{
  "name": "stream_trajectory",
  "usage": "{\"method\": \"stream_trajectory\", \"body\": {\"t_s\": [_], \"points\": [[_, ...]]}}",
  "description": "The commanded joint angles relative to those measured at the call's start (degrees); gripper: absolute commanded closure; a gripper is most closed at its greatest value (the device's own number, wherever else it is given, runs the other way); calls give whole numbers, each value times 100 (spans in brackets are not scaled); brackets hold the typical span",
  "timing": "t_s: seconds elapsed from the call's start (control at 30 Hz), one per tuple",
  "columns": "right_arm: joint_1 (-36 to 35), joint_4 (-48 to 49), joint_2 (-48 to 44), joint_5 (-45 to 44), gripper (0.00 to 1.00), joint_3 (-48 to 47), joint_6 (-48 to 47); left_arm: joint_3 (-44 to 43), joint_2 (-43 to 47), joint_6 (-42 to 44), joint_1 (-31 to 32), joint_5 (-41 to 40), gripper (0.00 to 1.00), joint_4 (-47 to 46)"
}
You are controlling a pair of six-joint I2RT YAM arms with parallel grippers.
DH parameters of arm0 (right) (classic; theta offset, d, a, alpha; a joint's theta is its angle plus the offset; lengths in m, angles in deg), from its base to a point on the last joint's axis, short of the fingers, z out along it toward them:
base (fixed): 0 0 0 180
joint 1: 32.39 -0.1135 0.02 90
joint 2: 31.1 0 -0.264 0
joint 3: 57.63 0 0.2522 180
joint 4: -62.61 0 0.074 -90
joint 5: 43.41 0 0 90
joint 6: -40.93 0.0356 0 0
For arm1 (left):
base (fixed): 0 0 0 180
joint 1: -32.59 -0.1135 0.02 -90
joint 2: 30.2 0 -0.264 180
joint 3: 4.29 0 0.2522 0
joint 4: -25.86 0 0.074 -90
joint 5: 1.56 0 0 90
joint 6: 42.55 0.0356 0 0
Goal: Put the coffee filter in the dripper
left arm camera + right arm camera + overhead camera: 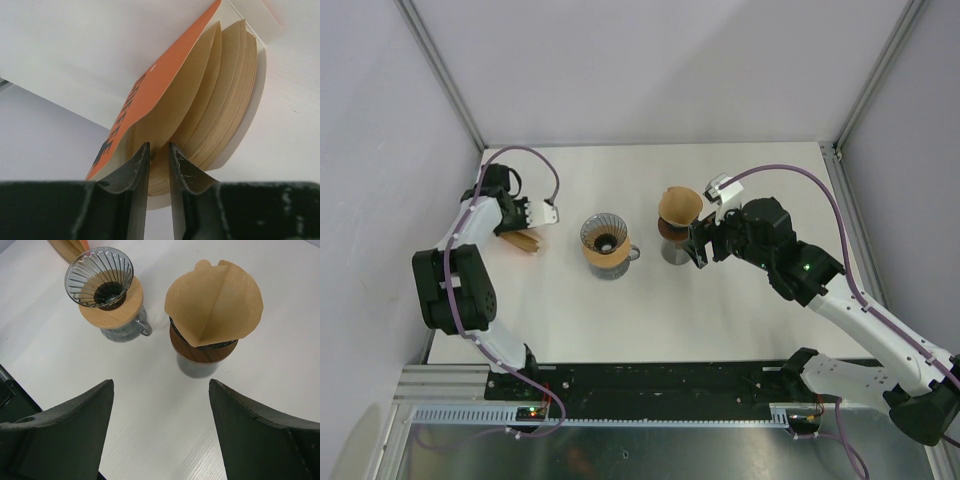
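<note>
A stack of tan coffee filters (225,95) in an orange-fronted pack (165,70) lies at the table's left (521,241). My left gripper (157,147) is at the stack's near edge, its jaws a narrow gap apart around the edge of the front filters; it also shows in the top view (528,228). An empty glass dripper (604,235) with a wooden collar sits on a glass mug at the centre, also seen in the right wrist view (100,277). My right gripper (161,382) is wide open and empty, just right of a second dripper (676,232).
The second dripper (202,352), on a dark wooden collar, holds a brown filter (215,300), which also shows in the top view (680,205). Grey walls close the table's left, back and right. The black rail (660,385) runs along the near edge.
</note>
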Motion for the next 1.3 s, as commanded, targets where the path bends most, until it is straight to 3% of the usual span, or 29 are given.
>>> {"method": "stream_trajectory", "body": {"t_s": [0.0, 0.27, 0.47, 1.27], "points": [[29, 206, -119, 68, 19, -11, -95, -205, -146, -42, 17, -207, 75, -120], [29, 205, -124, 106, 18, -8, -99, -189, -182, -67, 17, -237, 82, -198], [45, 224, -120, 141, 18, -11, -95, -120, -74, -25, 24, -306, 99, -194], [88, 278, -142, 270, 17, -7, -95, 156, 978, 407, 165, -399, 100, -187]]}}
